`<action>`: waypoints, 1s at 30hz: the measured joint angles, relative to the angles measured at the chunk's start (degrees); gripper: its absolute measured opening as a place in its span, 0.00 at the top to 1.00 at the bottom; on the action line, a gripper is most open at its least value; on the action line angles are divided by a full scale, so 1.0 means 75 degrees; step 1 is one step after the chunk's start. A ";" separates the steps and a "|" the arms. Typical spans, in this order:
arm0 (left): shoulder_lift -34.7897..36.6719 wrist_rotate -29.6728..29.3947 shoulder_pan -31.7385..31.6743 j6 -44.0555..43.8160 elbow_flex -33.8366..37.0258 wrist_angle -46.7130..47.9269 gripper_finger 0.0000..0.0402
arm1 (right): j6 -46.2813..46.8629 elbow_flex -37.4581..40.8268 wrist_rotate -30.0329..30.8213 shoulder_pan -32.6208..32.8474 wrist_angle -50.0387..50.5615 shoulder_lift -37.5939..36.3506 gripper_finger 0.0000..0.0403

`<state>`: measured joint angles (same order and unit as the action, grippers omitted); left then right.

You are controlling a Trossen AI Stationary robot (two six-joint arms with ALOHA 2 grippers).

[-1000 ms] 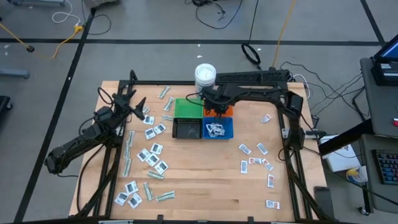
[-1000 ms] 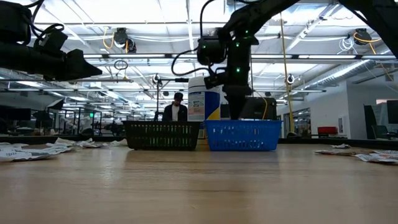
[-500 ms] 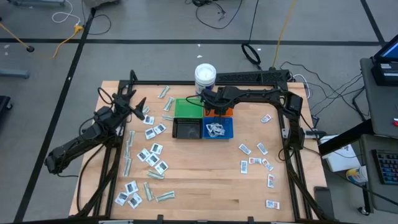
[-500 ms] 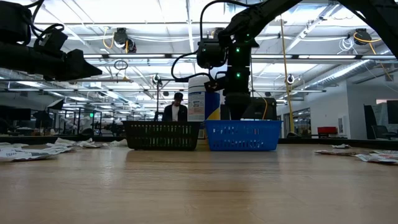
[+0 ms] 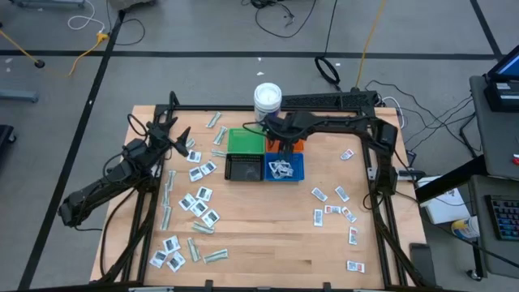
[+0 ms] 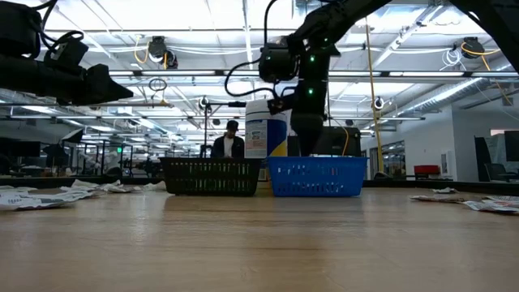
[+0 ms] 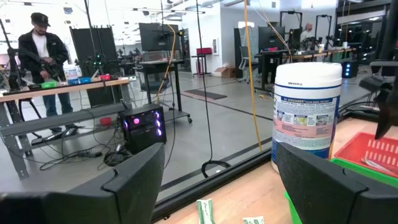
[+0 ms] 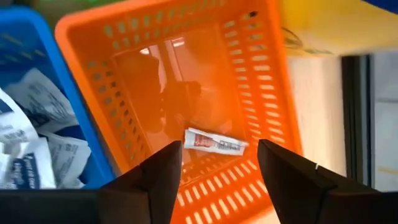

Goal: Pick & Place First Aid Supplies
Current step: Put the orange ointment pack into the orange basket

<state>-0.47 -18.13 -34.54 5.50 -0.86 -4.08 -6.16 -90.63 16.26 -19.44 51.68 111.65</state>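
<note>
Packets (image 5: pixel 197 199) lie scattered across the worktop (image 5: pixel 259 239), with more in the blue bin (image 5: pixel 284 169). Right gripper (image 8: pixel 217 163) hovers over the orange bin (image 8: pixel 186 81), fingers spread, one white packet (image 8: pixel 214 143) lying inside. Left gripper (image 7: pixel 217 180) waits open, aimed toward the white tub (image 7: pixel 308 118).

Two matte-black, six-joint arms of slim tubular links, the left arm (image 5: pixel 113 180) and the right arm (image 5: pixel 340 123), each end in a two-finger gripper: the left gripper (image 7: pixel 217 180) and the right gripper (image 8: pixel 217 165) show broad, smooth, dark fingers with bevelled edges. On the right arm's wrist housing (image 6: pixel 302 69), small green indicator lights glow, and a thin black cable (image 6: pixel 243 69) loops out beside it.
</note>
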 joint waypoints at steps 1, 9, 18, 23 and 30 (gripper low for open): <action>0.0000 0.0000 0.0003 0.0000 -0.0003 0.0000 0.23 | 0.0231 0.0000 -0.0008 -0.0016 0.0039 -0.0080 0.49; 0.0000 -0.0003 0.0000 0.0000 0.0000 0.0000 0.23 | 0.2939 0.0254 -0.0005 -0.0286 0.0295 -0.0777 0.51; -0.0002 0.0000 0.0003 0.0000 -0.0002 0.0000 0.23 | 0.7003 0.0912 0.0000 -0.0558 0.0292 -0.1494 0.49; -0.0003 0.0000 0.0003 0.0000 -0.0003 0.0000 0.23 | 0.8324 0.1572 -0.0002 -0.0566 0.0028 -0.1948 0.49; -0.0001 -0.0002 0.0002 0.0000 -0.0001 0.0000 0.23 | 0.8984 0.3210 -0.0011 -0.0779 0.0068 -0.3036 0.48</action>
<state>-0.48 -18.15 -34.53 5.50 -0.87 -4.08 61.23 -66.55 16.19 -25.29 52.19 88.88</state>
